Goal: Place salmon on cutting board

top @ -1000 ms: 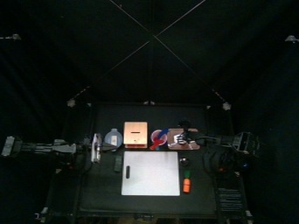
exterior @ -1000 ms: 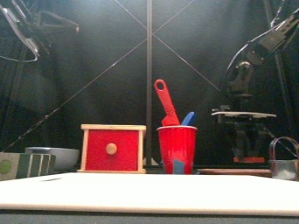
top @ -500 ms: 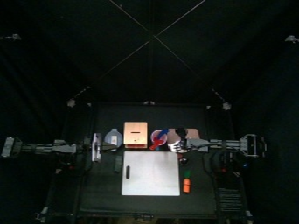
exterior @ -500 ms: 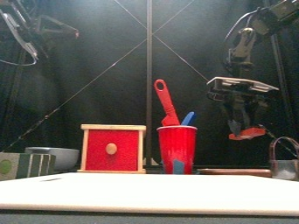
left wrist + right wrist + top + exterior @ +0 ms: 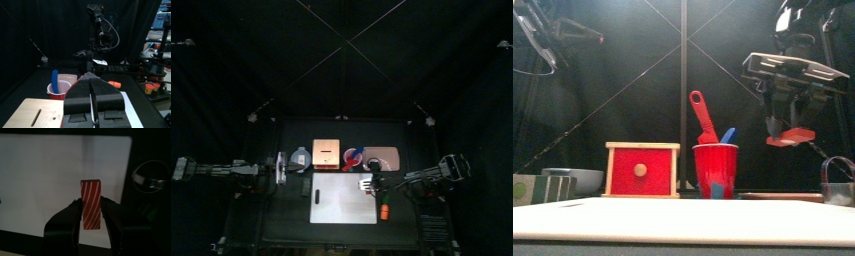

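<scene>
My right gripper (image 5: pixel 373 185) is shut on the salmon (image 5: pixel 91 210), a red piece with white stripes that lies about level between the jaws. In the front view the salmon (image 5: pixel 794 136) hangs in my right gripper (image 5: pixel 790 130), well above table height. The white cutting board (image 5: pixel 342 200) lies at the table's front middle, and the gripper is over its right part. In the right wrist view the board (image 5: pixel 60 173) fills the space below the salmon. My left gripper (image 5: pixel 91 81) is shut and empty, resting at the table's left (image 5: pixel 278 167).
Behind the board stand a wooden box with a red front (image 5: pixel 643 170), a red cup (image 5: pixel 715 170) with a red spatula and a blue tool, and a brown slab (image 5: pixel 386 155). An orange item (image 5: pixel 382 212) lies right of the board. A metal cup (image 5: pixel 838 182) stands front right.
My right gripper has lifted the salmon from the brown slab and carried it forward, higher, to over the right part of the cutting board. The left arm has not moved.
</scene>
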Controlling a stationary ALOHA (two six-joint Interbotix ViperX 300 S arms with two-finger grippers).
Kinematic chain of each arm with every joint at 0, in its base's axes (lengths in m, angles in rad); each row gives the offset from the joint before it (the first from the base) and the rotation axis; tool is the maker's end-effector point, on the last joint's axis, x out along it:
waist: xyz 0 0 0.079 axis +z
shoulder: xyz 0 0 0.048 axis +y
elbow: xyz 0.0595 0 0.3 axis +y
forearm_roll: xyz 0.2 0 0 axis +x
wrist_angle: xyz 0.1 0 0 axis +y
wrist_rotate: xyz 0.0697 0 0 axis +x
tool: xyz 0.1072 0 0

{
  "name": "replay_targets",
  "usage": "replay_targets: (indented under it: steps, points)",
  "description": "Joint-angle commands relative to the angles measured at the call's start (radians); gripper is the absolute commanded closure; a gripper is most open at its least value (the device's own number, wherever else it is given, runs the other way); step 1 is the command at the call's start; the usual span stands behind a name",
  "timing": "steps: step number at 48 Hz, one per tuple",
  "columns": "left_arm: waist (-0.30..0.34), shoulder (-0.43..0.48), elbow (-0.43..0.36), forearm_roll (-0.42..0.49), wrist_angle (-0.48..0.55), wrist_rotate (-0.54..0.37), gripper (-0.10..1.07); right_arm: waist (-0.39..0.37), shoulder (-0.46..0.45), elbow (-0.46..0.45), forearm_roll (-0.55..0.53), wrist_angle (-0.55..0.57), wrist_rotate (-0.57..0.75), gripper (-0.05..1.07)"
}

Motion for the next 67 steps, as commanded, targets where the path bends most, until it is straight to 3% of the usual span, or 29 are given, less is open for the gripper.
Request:
replay_targets:
  steps: [1, 17, 29, 43, 58, 67]
  points:
    - [0.006, 0.005, -0.011, 0.000, -0.011, 0.002, 0.88, 0.034, 0.055, -0.077, -0.018, -0.025, 0.043, 0.38]
    - [0.012, 0.005, -0.002, -0.002, -0.011, 0.000, 0.88, 0.057, 0.322, -0.339, 0.008, -0.049, 0.051, 0.38]
    - [0.015, 0.005, 0.006, -0.002, -0.012, 0.000, 0.88, 0.049, 0.448, -0.469, -0.005, -0.044, 0.048, 0.38]
    - [0.017, 0.005, 0.003, -0.002, -0.025, -0.002, 0.88, 0.011, 0.506, -0.535, -0.057, -0.052, 0.034, 0.33]
    - [0.017, 0.005, 0.012, -0.002, -0.025, -0.005, 0.88, -0.009, 0.534, -0.555, -0.043, -0.054, 0.031, 0.16]
    - [0.017, 0.005, 0.014, -0.002, -0.026, -0.002, 0.88, -0.003, 0.532, -0.584, -0.054, -0.025, 0.031, 0.15]
